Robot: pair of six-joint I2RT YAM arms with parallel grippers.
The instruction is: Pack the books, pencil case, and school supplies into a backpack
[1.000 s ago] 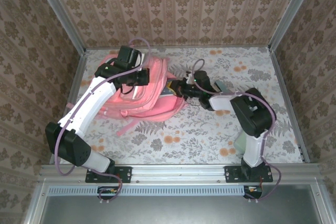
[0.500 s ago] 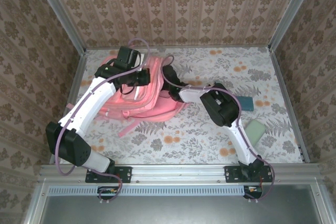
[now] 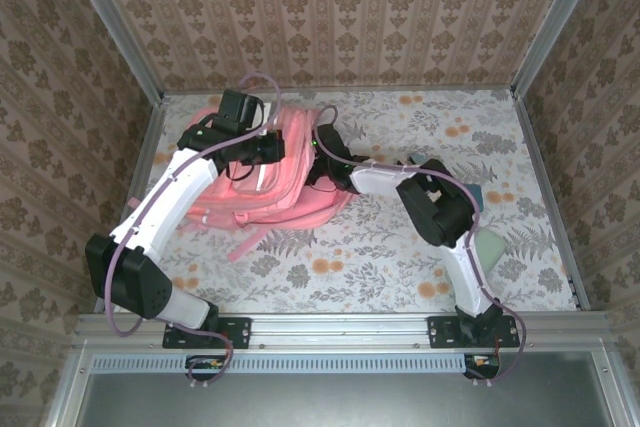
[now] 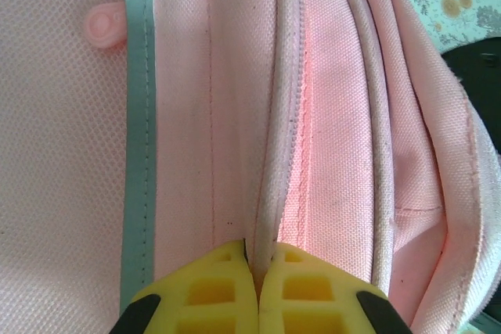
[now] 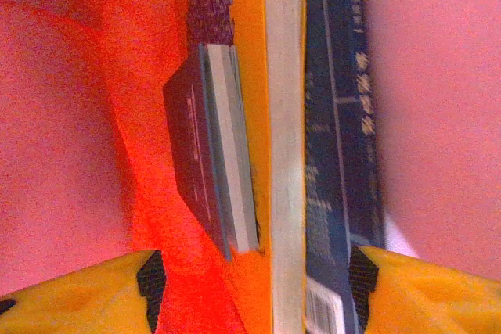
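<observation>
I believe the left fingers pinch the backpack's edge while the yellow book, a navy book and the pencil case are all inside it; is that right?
Not quite: the pencil case lies on the table outside the backpack, as the top view shows. The left fingers do pinch its edge, and the yellow book and a navy book are inside.

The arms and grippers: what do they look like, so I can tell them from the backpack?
Left arm and right arm: white links, bulky black joints, a lilac cable looped along each. Left gripper and right gripper: yellow plastic fingers, the left's with recessed square cells, the right's with black inner pads.
</observation>
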